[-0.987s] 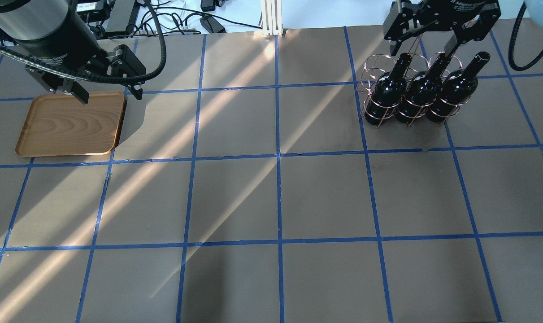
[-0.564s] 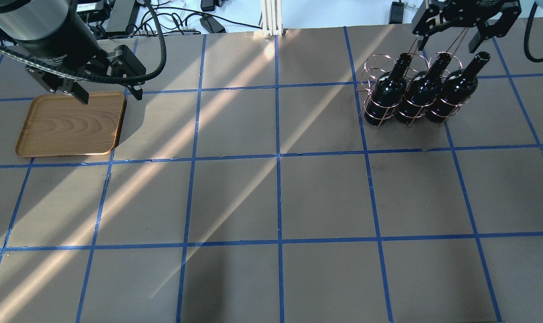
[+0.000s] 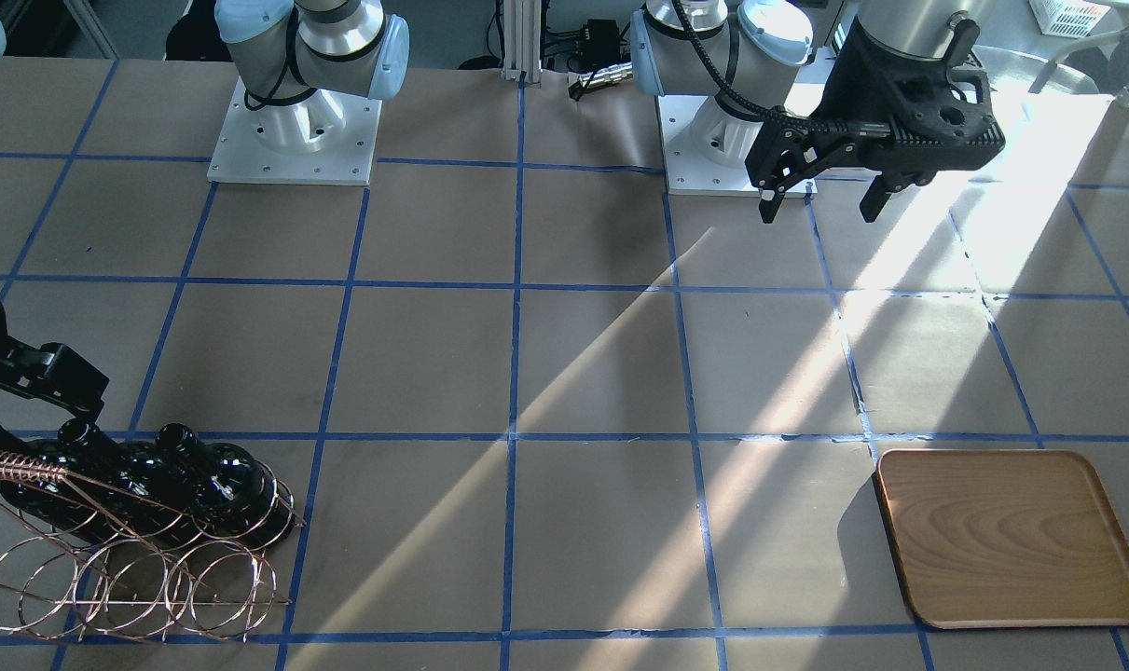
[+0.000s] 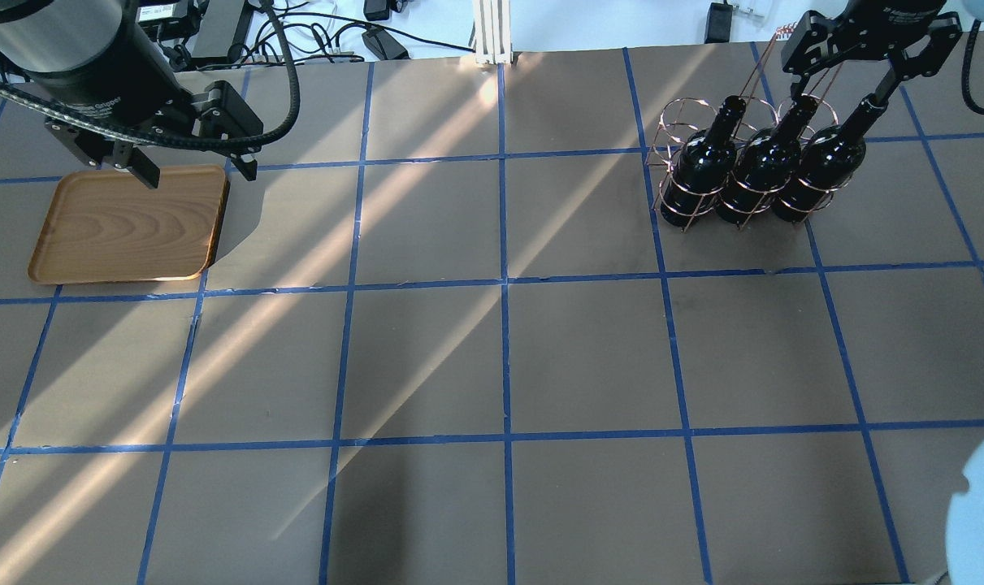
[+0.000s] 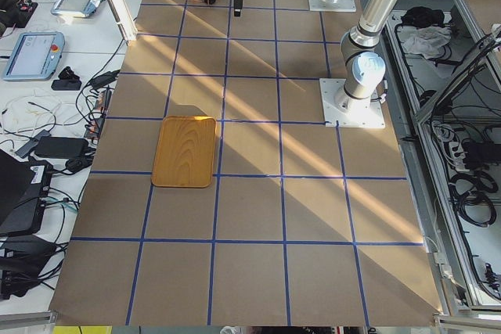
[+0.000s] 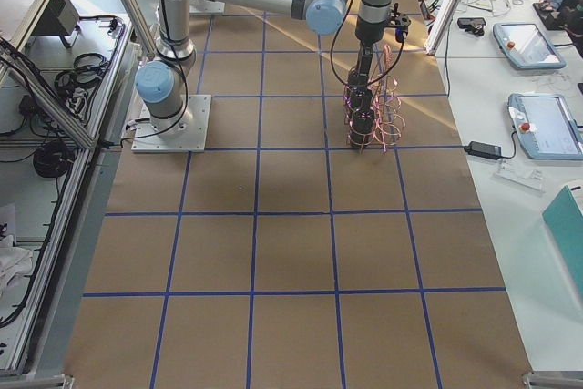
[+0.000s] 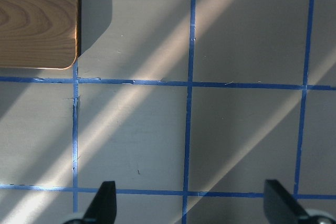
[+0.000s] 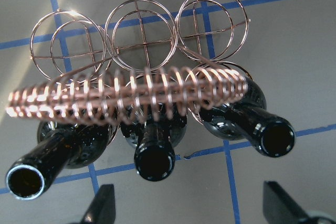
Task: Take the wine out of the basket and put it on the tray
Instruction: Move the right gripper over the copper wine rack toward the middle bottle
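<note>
Three black wine bottles (image 4: 758,166) stand tilted in the copper wire basket (image 4: 675,122) at the far right; they also show in the front view (image 3: 168,475). My right gripper (image 4: 853,73) is open and empty above the bottle necks, near the rightmost bottle (image 4: 825,158). In the right wrist view the open mouths (image 8: 153,161) lie below the coiled handle (image 8: 131,95), ahead of my gripper (image 8: 191,208). The wooden tray (image 4: 126,223) lies far left. My left gripper (image 4: 195,171) is open and empty above bare table, to the right of the tray and nearer me.
Brown paper with blue tape lines covers the table (image 4: 500,357). The basket's rear rings (image 8: 139,30) hold nothing. Cables and power bricks (image 4: 361,32) lie beyond the far edge. The arm bases (image 3: 294,130) stand on the robot's side.
My right gripper has moved to the right over the bottle necks, from above the left bottles to above the rightmost one. The left arm, bottles, basket and tray have not moved.
</note>
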{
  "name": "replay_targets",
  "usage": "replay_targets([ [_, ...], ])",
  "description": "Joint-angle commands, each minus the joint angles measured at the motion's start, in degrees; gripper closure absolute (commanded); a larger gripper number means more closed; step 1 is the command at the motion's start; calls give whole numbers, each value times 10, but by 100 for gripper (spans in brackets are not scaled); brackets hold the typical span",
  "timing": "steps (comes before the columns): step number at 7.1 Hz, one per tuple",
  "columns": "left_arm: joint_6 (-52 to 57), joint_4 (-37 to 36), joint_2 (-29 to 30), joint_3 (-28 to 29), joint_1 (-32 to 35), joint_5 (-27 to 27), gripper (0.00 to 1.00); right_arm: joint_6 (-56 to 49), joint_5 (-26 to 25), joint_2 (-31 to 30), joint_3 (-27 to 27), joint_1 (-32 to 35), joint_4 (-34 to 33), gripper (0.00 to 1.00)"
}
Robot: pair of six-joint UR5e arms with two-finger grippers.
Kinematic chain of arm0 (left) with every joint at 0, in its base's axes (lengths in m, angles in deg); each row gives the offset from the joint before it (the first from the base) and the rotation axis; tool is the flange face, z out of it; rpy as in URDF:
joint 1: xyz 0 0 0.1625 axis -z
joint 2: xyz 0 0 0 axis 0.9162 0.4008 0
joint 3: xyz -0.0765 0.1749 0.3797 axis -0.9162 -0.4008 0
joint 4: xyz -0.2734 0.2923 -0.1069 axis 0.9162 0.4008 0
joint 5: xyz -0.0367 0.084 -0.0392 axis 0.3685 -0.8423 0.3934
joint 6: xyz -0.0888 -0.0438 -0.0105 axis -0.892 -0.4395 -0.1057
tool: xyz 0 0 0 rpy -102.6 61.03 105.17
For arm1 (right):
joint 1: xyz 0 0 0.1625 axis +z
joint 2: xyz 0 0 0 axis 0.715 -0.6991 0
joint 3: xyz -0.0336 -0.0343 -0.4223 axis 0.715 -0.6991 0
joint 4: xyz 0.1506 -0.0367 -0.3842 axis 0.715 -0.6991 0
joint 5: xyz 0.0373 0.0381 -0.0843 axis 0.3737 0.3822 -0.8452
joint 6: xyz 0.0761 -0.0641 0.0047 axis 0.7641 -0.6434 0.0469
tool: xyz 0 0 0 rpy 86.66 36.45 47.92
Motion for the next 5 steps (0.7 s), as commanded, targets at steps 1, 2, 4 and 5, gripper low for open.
replay_targets([
  [1, -1, 0, 0, 0, 0, 0, 0, 0, 4, 16, 9, 2, -11, 0],
  [2, 0, 0, 0, 0, 0, 0, 0, 0, 12, 21, 13, 5, -20, 2],
  [4, -1, 0, 1, 0, 0, 0, 0, -30, 24, 20, 33, 12, -43, 6],
  [5, -1, 0, 1, 0, 0, 0, 0, -31, 21, 19, 37, 13, -43, 8],
])
